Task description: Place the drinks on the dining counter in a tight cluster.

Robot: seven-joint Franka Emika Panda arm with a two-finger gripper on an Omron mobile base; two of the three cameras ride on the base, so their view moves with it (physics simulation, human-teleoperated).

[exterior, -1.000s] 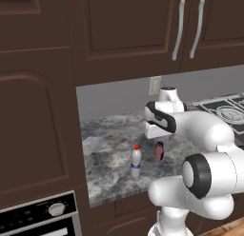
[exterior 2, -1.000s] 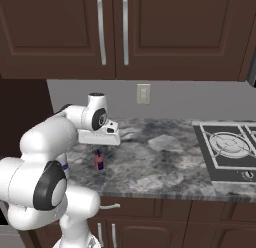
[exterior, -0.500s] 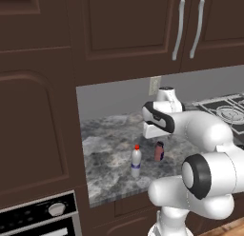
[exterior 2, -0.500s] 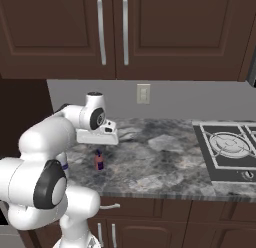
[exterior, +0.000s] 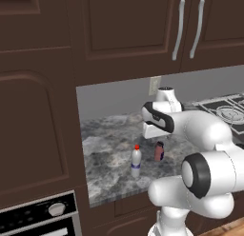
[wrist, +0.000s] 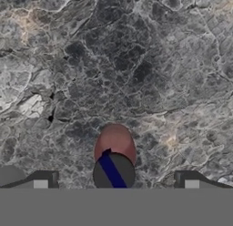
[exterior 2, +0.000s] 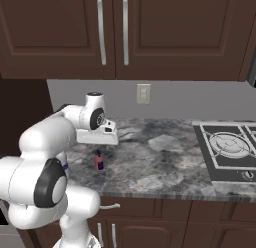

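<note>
Gripper hanging wide open over the red bottle

The gripper (wrist: 116,184) is pointing straight down, its jaws spread wide and gripping nothing — the red bottle (wrist: 114,157) is sitting between the fingertips (wrist: 42,180), below them. It is standing upright on the grey marbled counter (exterior: 109,149) — just beside it, toward the front edge, the clear bottle (exterior: 136,162) is standing. A cooktop (exterior 2: 227,147) is lying well apart.

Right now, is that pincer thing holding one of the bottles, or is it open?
Pincer: open, holding nothing; it hovers above the pinkish bottle, which stands between its fingertips.
</note>
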